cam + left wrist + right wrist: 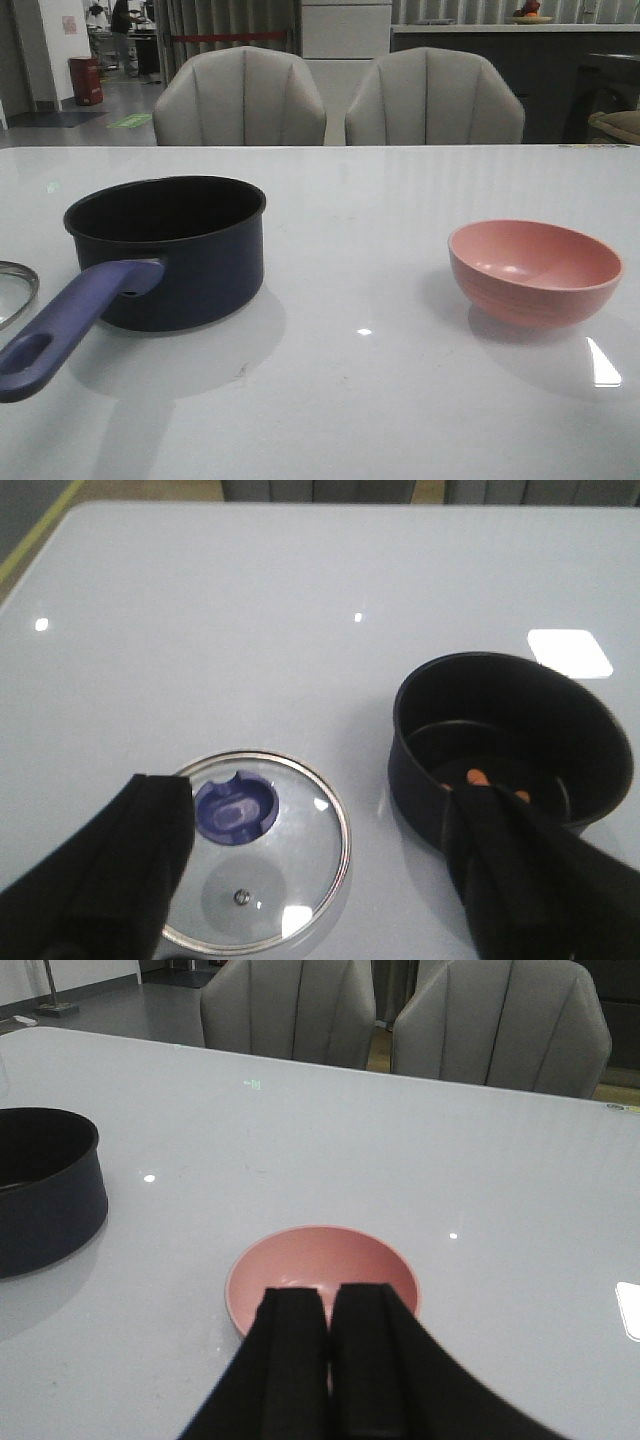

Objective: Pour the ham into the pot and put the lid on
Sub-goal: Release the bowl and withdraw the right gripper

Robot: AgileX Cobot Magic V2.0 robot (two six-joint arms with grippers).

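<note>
Ham (478, 776) lies inside the pot (170, 250): a few orange bits show on the pot's dark floor in the left wrist view, partly hidden behind one finger. The pot is the landmark here, a dark navy saucepan standing upright on the white table (360, 400), its long blue-purple handle (70, 325) reaching toward the camera and to the left in the front view. The lid (256, 845) lies flat on the table just beside the pot, on the handle's side, not touching it; in the front view only its rim shows at the left edge. Its blue knob (235, 809) stands on top of the glass. The pink bowl (535, 270) sits well apart from the pot, to its right in the front view, upright, with nothing visible in it.

The left gripper (320, 870) hangs over the lid, its jaws spread wide apart, one finger over the lid's edge and the other in front of the pot's wall. The right gripper (330, 1360) is over the near rim of the bowl, its two fingers (295, 1360) nearly closed.

Two grey chairs (240, 100) stand beyond the table, behind the pot.
</note>
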